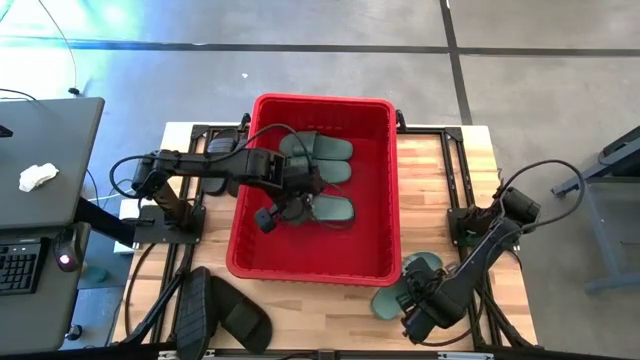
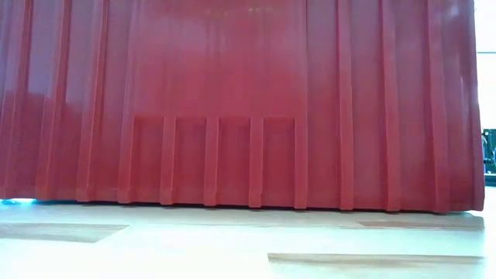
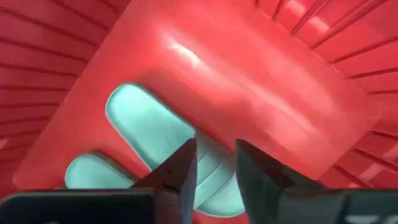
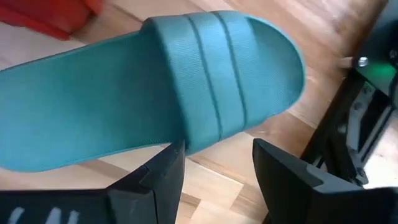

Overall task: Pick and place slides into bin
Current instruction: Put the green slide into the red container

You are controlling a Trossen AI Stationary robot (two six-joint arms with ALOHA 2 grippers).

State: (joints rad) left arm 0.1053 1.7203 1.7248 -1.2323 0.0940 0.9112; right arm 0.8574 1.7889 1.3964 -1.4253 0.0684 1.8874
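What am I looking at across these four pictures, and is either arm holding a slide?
Two robot arms work at a wooden table. The overhead picture shows a red bin holding three green slides. The left gripper hangs inside the bin, its fingers parted above a slide and holding nothing. The right gripper reaches a green slide on the table, fingers open. Black slides lie at the near left. The table-level picture shows only the bin's wall; the other two come from wrist cameras.
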